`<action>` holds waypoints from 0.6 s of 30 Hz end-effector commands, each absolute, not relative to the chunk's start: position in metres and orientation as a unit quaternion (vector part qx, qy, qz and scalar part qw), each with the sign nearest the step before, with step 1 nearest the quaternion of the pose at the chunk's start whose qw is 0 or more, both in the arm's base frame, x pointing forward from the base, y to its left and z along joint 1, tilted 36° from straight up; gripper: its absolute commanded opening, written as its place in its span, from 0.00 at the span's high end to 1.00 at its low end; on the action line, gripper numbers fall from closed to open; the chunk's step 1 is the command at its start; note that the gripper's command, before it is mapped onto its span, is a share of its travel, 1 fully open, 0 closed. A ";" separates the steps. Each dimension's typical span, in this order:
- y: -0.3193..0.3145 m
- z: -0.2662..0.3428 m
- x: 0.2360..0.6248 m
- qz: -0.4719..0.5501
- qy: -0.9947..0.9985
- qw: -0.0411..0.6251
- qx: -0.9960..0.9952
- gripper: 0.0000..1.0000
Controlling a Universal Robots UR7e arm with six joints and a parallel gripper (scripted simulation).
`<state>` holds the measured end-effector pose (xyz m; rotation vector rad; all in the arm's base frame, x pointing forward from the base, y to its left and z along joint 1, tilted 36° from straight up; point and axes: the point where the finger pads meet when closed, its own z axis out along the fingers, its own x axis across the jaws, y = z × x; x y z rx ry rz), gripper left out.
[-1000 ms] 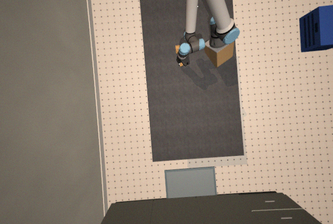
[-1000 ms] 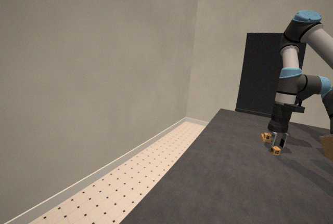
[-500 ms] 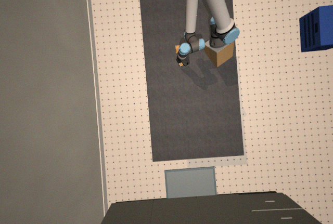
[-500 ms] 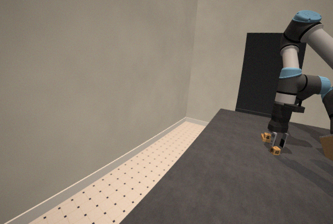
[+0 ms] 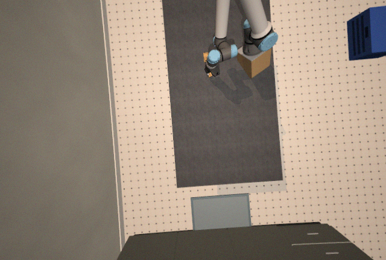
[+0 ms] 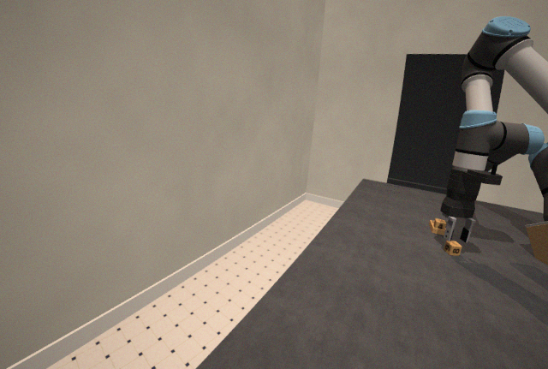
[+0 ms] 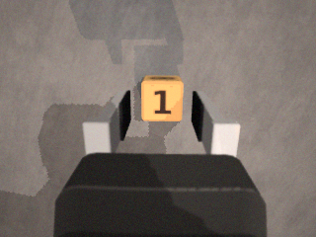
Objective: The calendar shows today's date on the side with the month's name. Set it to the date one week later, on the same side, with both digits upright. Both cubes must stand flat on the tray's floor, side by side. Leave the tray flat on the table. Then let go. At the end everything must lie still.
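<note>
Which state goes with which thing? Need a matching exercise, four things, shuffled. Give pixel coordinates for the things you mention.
1. claw (image 5: 209,74) (image 6: 459,233) (image 7: 161,106)
2. cube marked 1 (image 5: 209,75) (image 6: 452,248) (image 7: 162,99)
3. cube marked 4 (image 6: 439,223)
4. blue cabinet (image 5: 368,34)

A. in the tray (image 6: 434,229)
B. on the floor, off the table
C. open
D. on the table, outside the tray

Pairs: 1-C, 2-D, 3-A, 4-B
</note>
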<state>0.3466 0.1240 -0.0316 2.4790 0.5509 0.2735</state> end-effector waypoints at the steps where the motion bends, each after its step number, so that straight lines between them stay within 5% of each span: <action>1: 0.129 -0.024 0.344 0.103 0.206 0.289 0.929 0.13; 18: 0.143 0.000 0.335 0.103 0.206 0.289 0.929 0.13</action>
